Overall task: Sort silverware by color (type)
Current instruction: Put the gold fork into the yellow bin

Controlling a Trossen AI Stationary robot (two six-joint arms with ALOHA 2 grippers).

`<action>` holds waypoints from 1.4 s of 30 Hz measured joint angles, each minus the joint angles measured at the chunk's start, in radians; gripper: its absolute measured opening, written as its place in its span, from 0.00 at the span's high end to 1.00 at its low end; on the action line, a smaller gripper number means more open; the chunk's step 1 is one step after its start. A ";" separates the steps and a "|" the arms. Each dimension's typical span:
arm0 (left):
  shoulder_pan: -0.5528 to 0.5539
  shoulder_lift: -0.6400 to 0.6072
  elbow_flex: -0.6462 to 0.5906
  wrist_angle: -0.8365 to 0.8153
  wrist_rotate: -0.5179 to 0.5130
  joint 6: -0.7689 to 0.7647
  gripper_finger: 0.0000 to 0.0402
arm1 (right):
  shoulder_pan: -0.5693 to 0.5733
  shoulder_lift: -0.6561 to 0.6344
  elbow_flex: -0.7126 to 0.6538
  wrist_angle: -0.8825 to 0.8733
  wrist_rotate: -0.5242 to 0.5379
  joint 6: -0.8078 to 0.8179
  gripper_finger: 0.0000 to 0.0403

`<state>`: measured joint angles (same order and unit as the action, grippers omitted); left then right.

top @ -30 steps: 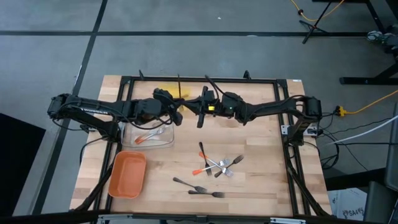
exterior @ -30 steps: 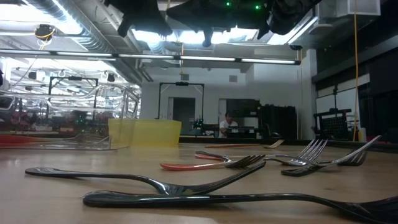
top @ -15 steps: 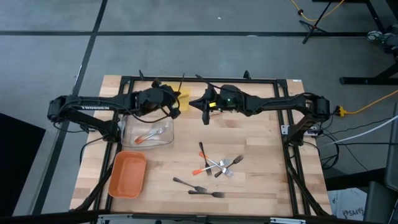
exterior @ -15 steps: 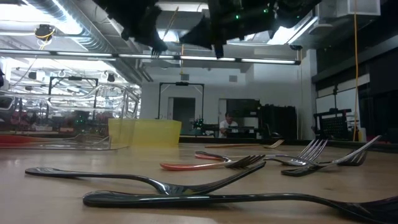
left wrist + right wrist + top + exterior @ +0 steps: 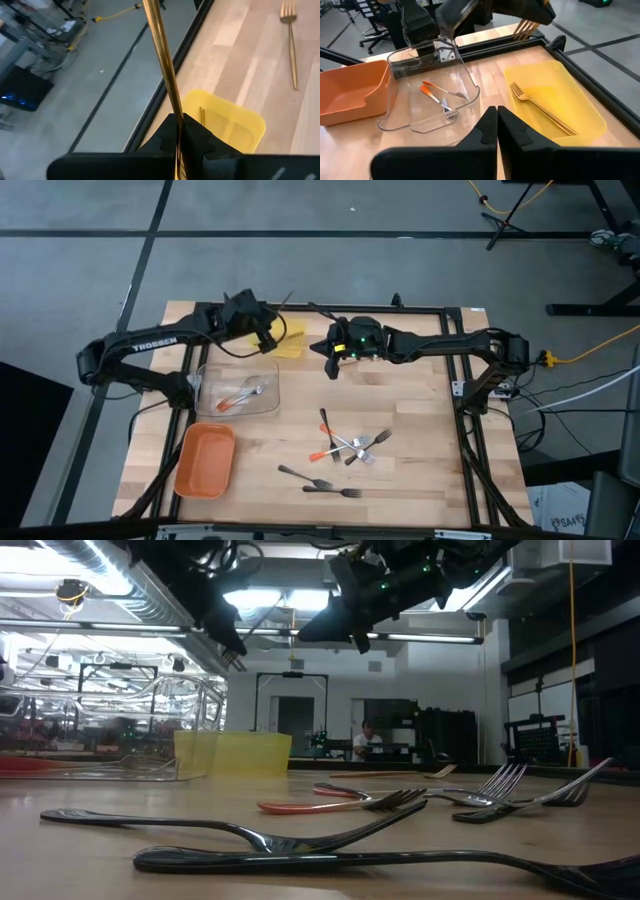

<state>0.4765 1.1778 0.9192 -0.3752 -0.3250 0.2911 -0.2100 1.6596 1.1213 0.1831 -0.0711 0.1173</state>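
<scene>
While the left gripper (image 5: 178,145) hangs above the far edge of the table beside the yellow tray (image 5: 291,341), its fingers are clamped on a gold metal utensil (image 5: 162,60) whose long handle sticks straight out past the fingertips in the left wrist view. From the right wrist view the tines of that gold piece (image 5: 522,29) show under the left arm's dark body, above the tray's far corner. One gold fork (image 5: 540,111) already lies lengthwise inside the yellow tray (image 5: 580,105), and another gold fork (image 5: 290,40) lies on the bare boards further along. The right gripper (image 5: 497,131) hovers over the table just to the right of the yellow tray, its two fingers pressed together with nothing between them. A clear tray (image 5: 238,392) sits in front of the yellow one and holds two silver utensils with orange handle tips (image 5: 439,93). An orange tray (image 5: 204,461) lies nearest the front left corner. Toward the middle of the table (image 5: 420,410) a loose cluster of silver and dark forks (image 5: 350,445) lies crossed over one another, and two dark forks (image 5: 322,484) lie apart from it, closer to the front edge.
</scene>
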 joint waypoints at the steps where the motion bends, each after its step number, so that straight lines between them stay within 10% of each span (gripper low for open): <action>1: 0.017 0.000 0.000 -0.007 0.024 0.007 1.00 | 0.000 0.000 0.000 -0.001 0.000 0.000 1.00; 14: 0.125 0.132 0.000 -0.061 0.186 0.084 1.00 | 0.000 0.000 0.000 -0.008 0.000 0.000 1.00; 42: 0.134 0.360 0.000 -0.172 0.102 0.198 0.99 | 0.000 0.001 0.000 -0.038 0.000 0.000 1.00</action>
<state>0.6109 1.5382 0.9192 -0.5476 -0.2226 0.4891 -0.2100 1.6604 1.1210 0.1455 -0.0715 0.1173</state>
